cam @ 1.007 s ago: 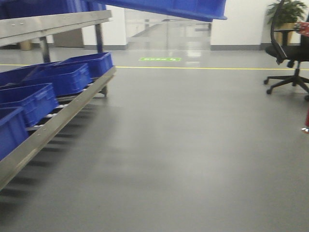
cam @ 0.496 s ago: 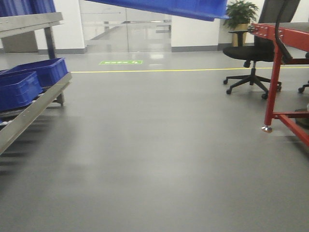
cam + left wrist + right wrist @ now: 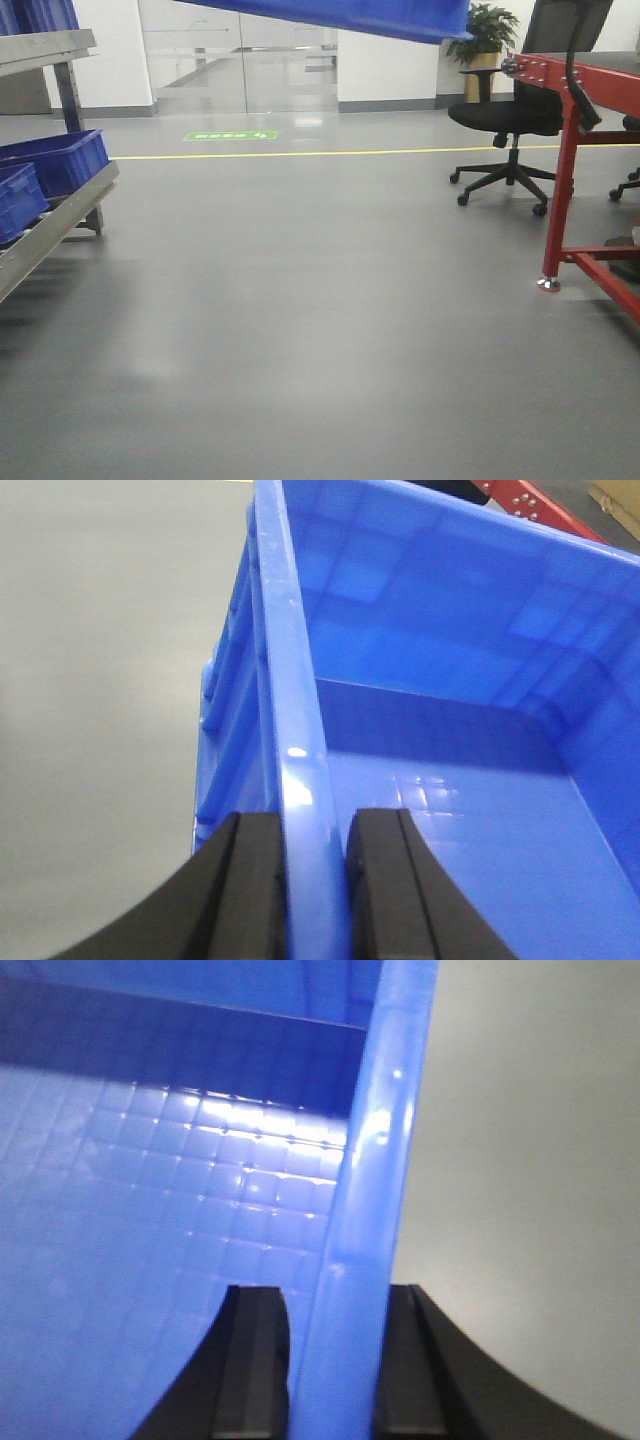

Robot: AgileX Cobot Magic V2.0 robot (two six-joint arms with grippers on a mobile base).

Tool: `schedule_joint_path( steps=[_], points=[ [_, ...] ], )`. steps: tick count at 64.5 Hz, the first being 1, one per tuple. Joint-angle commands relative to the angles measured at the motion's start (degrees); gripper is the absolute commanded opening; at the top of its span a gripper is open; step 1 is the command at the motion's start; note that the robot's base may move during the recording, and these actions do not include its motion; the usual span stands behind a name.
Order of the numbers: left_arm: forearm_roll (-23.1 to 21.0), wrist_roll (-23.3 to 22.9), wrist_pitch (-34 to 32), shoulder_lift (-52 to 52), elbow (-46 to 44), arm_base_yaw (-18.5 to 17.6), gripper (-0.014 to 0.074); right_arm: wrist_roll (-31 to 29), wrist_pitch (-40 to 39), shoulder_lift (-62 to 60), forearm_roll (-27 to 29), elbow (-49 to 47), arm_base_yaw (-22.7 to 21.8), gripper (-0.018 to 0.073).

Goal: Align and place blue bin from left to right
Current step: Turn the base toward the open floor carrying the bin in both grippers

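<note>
Blue bin: hung in the air between my two hands, empty, clear of the floor. Its underside crossed the top of the front view.
Left gripper: closed on the bin's near rim, with one finger outside the wall and the other inside, so the wall was pinched between them.
Right gripper: clamped the opposite rim the same way, its inner finger above the gridded bottom and its outer finger over bare floor.
Why held so: I judged that pinching opposite walls would hold so wide a crate steady, where one hand could not.
Arm pose: both wrists were raised and pointed along the rims, with the bin reaching ahead of my fingertips.
Surroundings: a roller rack carrying darker blue bins stood well off beyond my left hand. A red table frame and an office chair stood off beyond my right.
Stage: carrying, by my reckoning, with the bin not yet set down.
</note>
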Motion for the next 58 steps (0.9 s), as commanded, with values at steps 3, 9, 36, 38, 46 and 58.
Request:
schedule_joint_path(
  steps=[3,9,36,38,46,58],
  points=[
    [0.07,0.94,-6.99,-1.13,-0.88,-0.04,-0.0111,-2.05,-4.03,-1.62,-0.90,-1.16,-0.18,-0.0152],
    [0.07,0.94,-6.99,-1.13,-0.88,-0.04,-0.0111,-2.05,-4.03,-1.62,-0.90,-1.16,-0.18,-0.0152],
    [0.07,0.94,-6.99,-1.13,-0.88,-0.04,-0.0111,-2.05,-4.03,-1.62,-0.90,-1.16,-0.18,-0.0152],
    [0.07,0.94,-6.99,-1.13,-0.88,-0.04,-0.0111,-2.05,-4.03,-1.62,-0.90,-1.16,-0.18,-0.0152],
    [0.07,0.94,-6.99,-1.13,-0.88,-0.04,-0.0111,-2.05,-4.03,-1.62,-0.90,-1.16,-0.18,-0.0152],
    [0.07,0.94,-6.99,-1.13,-0.88,-0.04,-0.0111,-2.05,-4.03,-1.62,-0.90,-1.16,-0.18,-0.0152]
  ],
)
